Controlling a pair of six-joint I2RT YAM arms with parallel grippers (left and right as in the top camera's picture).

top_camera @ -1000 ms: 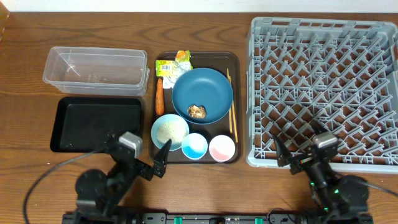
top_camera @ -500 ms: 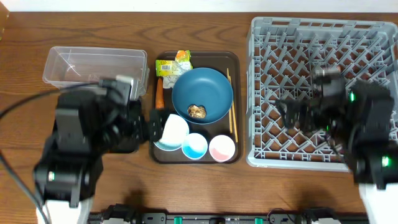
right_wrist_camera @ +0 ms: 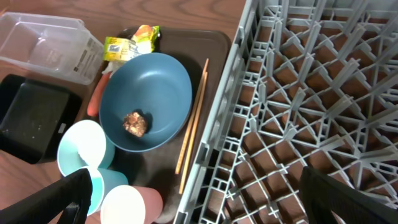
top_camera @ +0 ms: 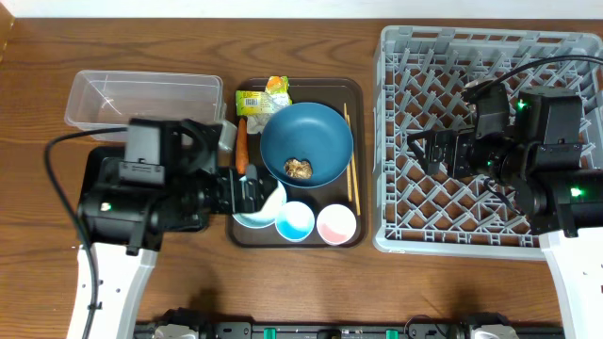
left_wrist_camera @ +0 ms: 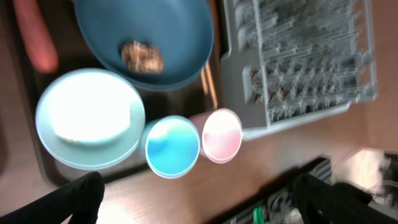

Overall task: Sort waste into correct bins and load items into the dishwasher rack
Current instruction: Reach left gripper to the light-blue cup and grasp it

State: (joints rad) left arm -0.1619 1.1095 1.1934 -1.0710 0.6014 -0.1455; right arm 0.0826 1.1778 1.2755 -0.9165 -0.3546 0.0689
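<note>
Left gripper [top_camera: 252, 188] and right gripper [top_camera: 426, 153] spread, empty. My worry — a shallow rim pinch tips the small white bowl [left_wrist_camera: 90, 118], spilling loose rice [left_wrist_camera: 74, 115].

Can make out no word, number or brand anywhere. Closest to print: the crumpled yellow-green wrapper [top_camera: 256, 100] at the far edge of the dark brown serving tray [top_camera: 354, 90] — bears a pale patch with dark specks, too small to resolve into letters. Looks clearer from the right wrist, dark barcode-like lines on the pale patch, still no readable letters. Also a whitish sticker [right_wrist_camera: 87, 55] on the end wall of the clear plastic tub [right_wrist_camera: 37, 34] — faint grey lines, blurred past reading.
</note>
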